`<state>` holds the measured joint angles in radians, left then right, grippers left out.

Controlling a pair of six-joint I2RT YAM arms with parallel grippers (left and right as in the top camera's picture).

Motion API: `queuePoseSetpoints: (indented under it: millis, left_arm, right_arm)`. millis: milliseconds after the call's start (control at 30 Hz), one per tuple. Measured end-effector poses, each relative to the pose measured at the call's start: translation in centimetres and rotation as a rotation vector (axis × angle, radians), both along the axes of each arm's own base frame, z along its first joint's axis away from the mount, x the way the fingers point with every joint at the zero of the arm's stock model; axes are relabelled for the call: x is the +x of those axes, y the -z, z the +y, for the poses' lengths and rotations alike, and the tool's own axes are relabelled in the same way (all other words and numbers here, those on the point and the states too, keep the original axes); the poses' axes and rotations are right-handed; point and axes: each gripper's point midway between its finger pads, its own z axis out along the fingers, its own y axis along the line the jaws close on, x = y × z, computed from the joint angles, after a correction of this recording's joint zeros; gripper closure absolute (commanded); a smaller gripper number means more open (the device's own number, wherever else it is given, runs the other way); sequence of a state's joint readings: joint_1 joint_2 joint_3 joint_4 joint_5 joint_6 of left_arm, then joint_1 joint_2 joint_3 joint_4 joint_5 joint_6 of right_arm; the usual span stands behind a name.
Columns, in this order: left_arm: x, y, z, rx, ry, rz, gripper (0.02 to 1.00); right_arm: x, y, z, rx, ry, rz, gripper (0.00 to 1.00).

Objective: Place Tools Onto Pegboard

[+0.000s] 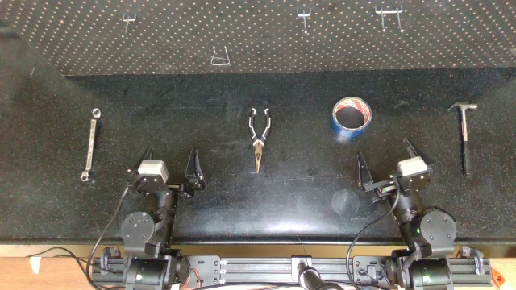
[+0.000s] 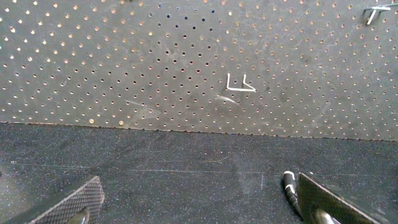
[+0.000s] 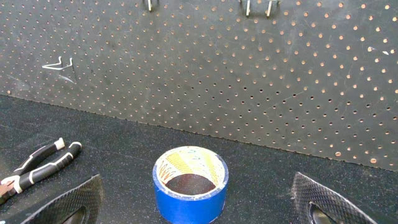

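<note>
Four tools lie in a row on the black table in front of the pegboard [image 1: 266, 32]: a silver wrench [image 1: 91, 145] at the left, pliers [image 1: 259, 137] with black and white handles in the middle, a blue tape roll [image 1: 352, 118], and a hammer [image 1: 464, 133] at the far right. My left gripper [image 1: 171, 161] stands open near the table's front, between the wrench and the pliers. My right gripper [image 1: 385, 159] is open too, just in front of the tape roll [image 3: 190, 183]. Neither holds anything.
Wire hooks hang on the pegboard: one low in the middle [image 1: 220, 56], one at the upper left [image 1: 127, 22] and two at the upper right [image 1: 304, 16] [image 1: 389, 14]. The pliers' handles [image 3: 43, 163] lie beside the tape in the right wrist view.
</note>
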<state>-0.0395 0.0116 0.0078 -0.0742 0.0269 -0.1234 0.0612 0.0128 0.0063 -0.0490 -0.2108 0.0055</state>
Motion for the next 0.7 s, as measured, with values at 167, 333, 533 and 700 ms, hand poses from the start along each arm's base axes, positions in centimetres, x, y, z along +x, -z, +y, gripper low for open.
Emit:
queuePoseSetpoints:
  millis: [167, 333, 533, 700]
  left_arm:
    - [-0.1, 0.0, -1.2, 0.000, 0.049, 0.000, 0.023]
    - [-0.1, 0.0, -1.2, 0.000, 0.049, 0.000, 0.023]
    - [-0.1, 0.0, -1.2, 0.000, 0.049, 0.000, 0.023]
    - [-0.1, 0.0, -1.2, 0.000, 0.049, 0.000, 0.023]
  right_arm:
    - [0.0, 0.0, 0.0, 0.000, 0.000, 0.000, 0.016]
    - [0.0, 0.0, 0.0, 0.000, 0.000, 0.000, 0.016]
    - [0.0, 0.0, 0.0, 0.000, 0.000, 0.000, 0.016]
    - [0.0, 0.0, 0.0, 0.000, 0.000, 0.000, 0.016]
